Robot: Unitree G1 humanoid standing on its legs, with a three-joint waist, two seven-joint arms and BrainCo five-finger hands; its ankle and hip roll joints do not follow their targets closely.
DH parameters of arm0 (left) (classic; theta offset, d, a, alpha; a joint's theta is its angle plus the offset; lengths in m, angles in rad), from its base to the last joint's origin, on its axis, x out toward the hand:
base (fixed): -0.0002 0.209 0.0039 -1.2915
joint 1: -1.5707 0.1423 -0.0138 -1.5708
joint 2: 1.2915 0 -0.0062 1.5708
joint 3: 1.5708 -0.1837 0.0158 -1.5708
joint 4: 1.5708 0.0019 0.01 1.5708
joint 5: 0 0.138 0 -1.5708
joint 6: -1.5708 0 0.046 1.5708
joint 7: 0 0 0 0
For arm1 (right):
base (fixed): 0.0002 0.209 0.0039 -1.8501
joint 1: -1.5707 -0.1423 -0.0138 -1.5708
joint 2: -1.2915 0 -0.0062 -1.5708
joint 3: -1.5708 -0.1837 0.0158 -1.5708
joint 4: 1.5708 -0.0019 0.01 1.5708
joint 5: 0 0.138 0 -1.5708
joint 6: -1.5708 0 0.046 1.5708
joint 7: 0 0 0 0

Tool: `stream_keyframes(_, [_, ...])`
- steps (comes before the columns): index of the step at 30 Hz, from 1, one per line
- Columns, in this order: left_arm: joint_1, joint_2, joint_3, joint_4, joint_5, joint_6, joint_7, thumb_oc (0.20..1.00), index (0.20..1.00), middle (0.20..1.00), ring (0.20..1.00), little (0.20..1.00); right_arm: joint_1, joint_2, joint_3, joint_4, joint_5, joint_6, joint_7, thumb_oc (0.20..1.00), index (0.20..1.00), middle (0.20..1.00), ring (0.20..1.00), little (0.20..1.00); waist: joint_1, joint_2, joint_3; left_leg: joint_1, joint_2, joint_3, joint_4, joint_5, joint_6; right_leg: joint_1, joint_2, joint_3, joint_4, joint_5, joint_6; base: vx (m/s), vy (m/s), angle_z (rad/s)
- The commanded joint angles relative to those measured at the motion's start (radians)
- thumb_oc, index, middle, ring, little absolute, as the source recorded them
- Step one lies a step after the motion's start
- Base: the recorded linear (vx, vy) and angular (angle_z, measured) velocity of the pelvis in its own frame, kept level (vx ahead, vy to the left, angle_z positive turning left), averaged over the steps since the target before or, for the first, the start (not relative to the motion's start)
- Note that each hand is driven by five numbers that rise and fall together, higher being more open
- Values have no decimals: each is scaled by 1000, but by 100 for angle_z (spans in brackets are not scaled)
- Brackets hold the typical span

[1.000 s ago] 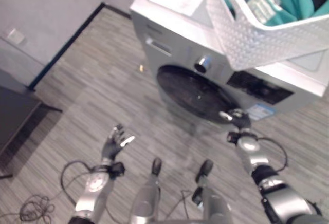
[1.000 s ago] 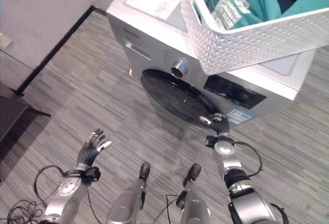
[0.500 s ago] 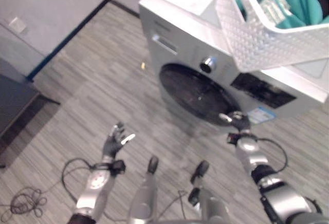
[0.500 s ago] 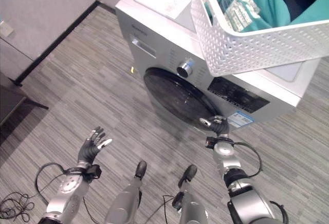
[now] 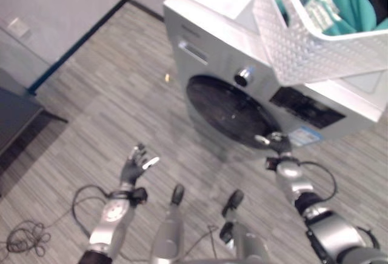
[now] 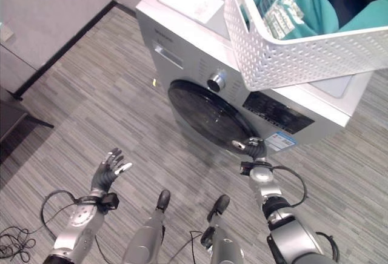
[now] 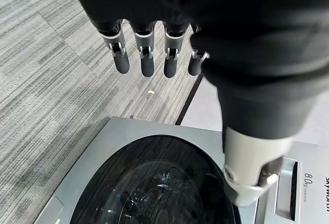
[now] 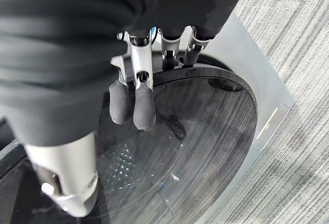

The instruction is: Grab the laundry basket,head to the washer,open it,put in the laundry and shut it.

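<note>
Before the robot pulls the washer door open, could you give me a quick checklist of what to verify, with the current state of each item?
1. Laundry basket set on top of the washer, out of the door's swing: ok.
2. Teal laundry inside the basket: ok.
3. Washer door shut: ok, nothing opened yet.
4. Right hand at the door's lower right edge: ok.
5. Right hand's fingers hooked behind the door edge: cannot tell.
6. Left hand open, raised over the floor, away from the door: ok.
</note>
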Motion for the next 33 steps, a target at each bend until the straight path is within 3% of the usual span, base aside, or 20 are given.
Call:
stream_keyframes(1, [-109, 102, -103, -108, 25, -44, -7, 1000, 1000, 1000, 1000, 1000, -134, 581, 355, 99, 5, 180, 256, 1000, 1000, 1000, 1000, 1000, 199, 62, 117, 5, -136, 25, -64, 4, 85, 122, -139, 93, 21, -92, 168, 0, 0, 0])
stream_keyframes(10, [-108, 110, -95, -131, 19, -56, -16, 1000, 1000, 1000, 1000, 1000, -127, 554, 358, 55, 33, 176, 297, 1000, 1000, 1000, 1000, 1000, 237, 69, 124, -8, -131, 0, -72, -12, 74, 139, -123, 59, 19, -130, 172, 42, -43, 7])
stream_keyframes(13, [-102, 104, -93, -130, 20, -51, -12, 1000, 1000, 1000, 1000, 1000, -90, 565, 393, 29, 23, 174, 301, 1000, 1000, 1000, 1000, 1000, 231, 64, 125, -10, -130, 3, -71, -11, 73, 137, -119, 62, 19, -131, 171, -12, 7, 24])
stream_keyframes(14, [-102, 104, -94, -131, 20, -51, -12, 1000, 1000, 1000, 1000, 1000, -90, 564, 393, 29, 22, 173, 301, 1000, 1000, 1000, 1000, 1000, 229, 67, 130, -23, -138, 3, -64, 12, 78, 127, -127, 54, 22, -110, 166, -78, 51, -37])
stream_keyframes(17, [-97, 101, -89, -136, 20, -48, -13, 1000, 1000, 1000, 1000, 1000, -78, 569, 402, 39, 14, 172, 302, 1000, 1000, 1000, 1000, 1000, 224, 60, 124, -6, -126, 7, -73, -12, 73, 136, -117, 68, 18, -131, 170, 5, 6, 27])
stream_keyframes(18, [-94, 97, -90, -140, 18, -48, -13, 1000, 1000, 1000, 1000, 1000, -74, 571, 400, 48, 7, 171, 297, 1000, 1000, 1000, 1000, 1000, 218, 60, 128, -19, -132, 10, -67, 10, 78, 126, -125, 65, 20, -109, 165, 0, 10, 29])
stream_keyframes(33, [-102, 87, -105, -130, 12, -48, -10, 1000, 1000, 1000, 1000, 1000, -69, 577, 342, 106, 9, 167, 276, 1000, 1000, 1000, 1000, 1000, 196, 44, 116, -3, -126, 35, -65, 2, 81, 128, -123, 83, 14, -103, 166, -15, 17, 23])
